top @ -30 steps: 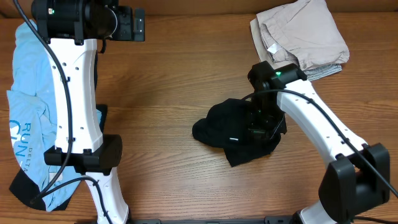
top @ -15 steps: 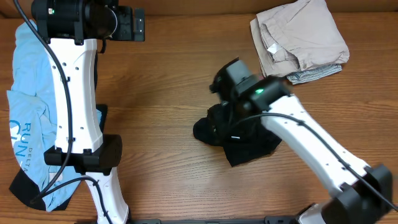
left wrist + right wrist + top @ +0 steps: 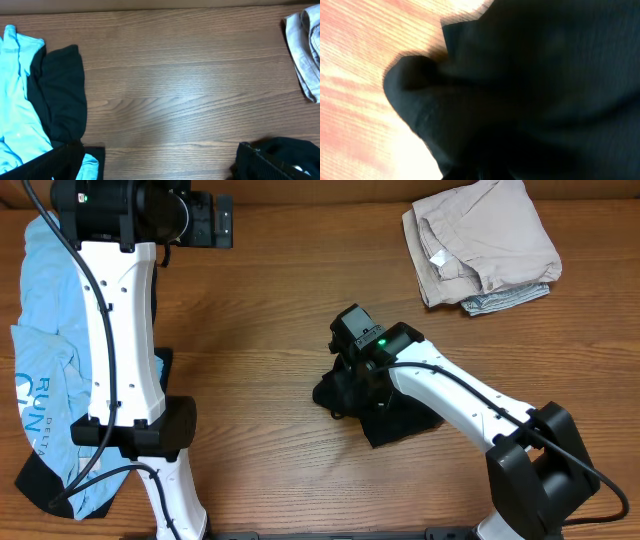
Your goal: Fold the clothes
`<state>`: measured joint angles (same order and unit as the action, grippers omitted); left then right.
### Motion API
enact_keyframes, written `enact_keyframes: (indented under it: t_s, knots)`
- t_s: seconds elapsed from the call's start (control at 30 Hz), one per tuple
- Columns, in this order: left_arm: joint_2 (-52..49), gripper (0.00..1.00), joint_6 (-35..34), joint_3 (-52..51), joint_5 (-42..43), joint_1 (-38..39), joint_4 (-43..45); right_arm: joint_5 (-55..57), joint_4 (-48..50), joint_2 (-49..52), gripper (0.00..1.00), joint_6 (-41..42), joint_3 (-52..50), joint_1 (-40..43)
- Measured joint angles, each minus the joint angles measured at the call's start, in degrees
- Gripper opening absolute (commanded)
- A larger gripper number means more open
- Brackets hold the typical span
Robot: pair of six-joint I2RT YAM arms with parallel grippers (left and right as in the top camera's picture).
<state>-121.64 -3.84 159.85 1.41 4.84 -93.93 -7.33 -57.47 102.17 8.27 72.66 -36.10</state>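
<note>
Wooden table (image 3: 270, 320), plain grain, seen from above with one arm at each side. Largest cloth item: the blue T-shirt (image 3: 40, 370), spread loose along the 9 o'clock edge with a dark piece (image 3: 60, 95) touching it, judged to be awaiting its turn. Next, the beige pile (image 3: 485, 240) at 1 o'clock, roughly squared and well apart from the work, judged set aside as finished. The black garment (image 3: 400, 420) lies bunched just right of centre, at about 4 o'clock, not yet flat or folded. The right arm reaches in from 5 o'clock, elbow low, wrist bent down over the garment's 10 o'clock side. The right gripper (image 3: 350, 380) is buried in the cloth. Its wrist view shows black fabric and some bare table, and the jaws are clenched; the pose suggests picking up an edge to spread it. The left arm stands extended toward 11 o'clock, parked clear; the left gripper (image 3: 222, 220) appears parted, holding nothing.
</note>
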Motion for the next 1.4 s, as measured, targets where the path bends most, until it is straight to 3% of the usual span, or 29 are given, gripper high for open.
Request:
enact_keyframes:
  t_s: [0.37,0.47,0.7,0.87,0.93,1.0,1.13,1.23,1.4]
  knots:
    - [0.0,1.00,0.0,0.0,0.0,0.0,0.0,1.4,-26.4,-11.7,0.04,9.3,8.1,0.1]
    - [0.0,1.00,0.2,0.0,0.0,0.0,0.0,2.2,-26.0,-12.2,0.04,12.3,4.9,0.1]
    - [0.0,1.00,1.1,0.0,0.0,0.0,-0.1,-0.8,-17.8,-11.4,0.04,17.1,-13.4,0.1]
    - [0.0,1.00,1.3,0.0,0.0,0.0,0.0,-2.6,-16.5,-11.4,0.31,18.6,-16.4,0.1]
    - [0.0,1.00,1.3,0.0,0.0,0.0,-0.1,-3.0,-16.3,-11.6,0.38,19.1,-15.6,0.2]
    - [0.0,1.00,1.3,0.0,0.0,0.0,-0.1,-3.2,-16.3,-12.5,0.38,19.3,-14.4,0.5]
    - [0.0,1.00,1.3,0.0,0.0,0.0,-0.2,-1.9,-16.1,-18.4,0.54,22.4,-12.2,3.4]
    - [0.0,1.00,1.3,0.0,0.0,0.0,-0.2,0.4,-16.0,-23.8,0.77,25.5,-11.8,7.1]
    - [0.0,1.00,1.3,0.0,0.0,0.0,-0.2,2.2,-10.7,-26.9,0.85,28.6,-14.1,14.1]
